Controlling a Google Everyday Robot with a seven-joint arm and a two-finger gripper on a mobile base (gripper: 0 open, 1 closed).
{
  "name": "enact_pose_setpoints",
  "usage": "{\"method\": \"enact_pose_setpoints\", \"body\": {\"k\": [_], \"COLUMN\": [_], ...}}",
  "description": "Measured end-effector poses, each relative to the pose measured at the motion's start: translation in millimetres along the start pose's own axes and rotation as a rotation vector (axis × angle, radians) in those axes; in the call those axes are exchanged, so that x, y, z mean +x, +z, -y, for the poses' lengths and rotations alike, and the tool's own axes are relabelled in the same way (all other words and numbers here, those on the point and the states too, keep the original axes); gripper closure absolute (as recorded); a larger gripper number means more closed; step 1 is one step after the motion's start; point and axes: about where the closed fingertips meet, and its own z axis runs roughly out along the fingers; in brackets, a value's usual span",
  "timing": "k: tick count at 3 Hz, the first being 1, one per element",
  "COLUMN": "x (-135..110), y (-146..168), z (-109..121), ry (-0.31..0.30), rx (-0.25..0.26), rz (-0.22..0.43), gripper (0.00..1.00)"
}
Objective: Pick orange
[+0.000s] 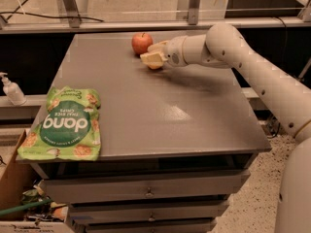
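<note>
The orange [156,65] rests on the grey table [146,110] near its far edge, just right of the red apple [142,43]. Only a sliver of its pale orange-yellow skin shows, because my gripper [153,56] covers most of it. The gripper reaches in from the right on the white arm [243,62] and sits at the orange, low over the table top and close to the apple without touching it.
A green bag of chips [65,124] lies at the table's front left corner. A soap dispenser [11,89] stands on a ledge to the left. Drawers [146,191] are below the table and a cardboard box [14,198] sits at the lower left.
</note>
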Motion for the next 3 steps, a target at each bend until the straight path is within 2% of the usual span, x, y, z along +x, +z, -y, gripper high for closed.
{"method": "enact_pose_setpoints", "body": {"k": [1,2,3], "x": [0.0,-0.3,2.6], "y": [0.8,-1.2,-6.0], "z": [-0.5,-0.1,-0.1], "ry": [0.000,-0.003,-0.004], "rx": [-0.001,0.001,0.004], "rz": [0.000,0.000,-0.008], "gripper": [0.18,0.00,0.00]}}
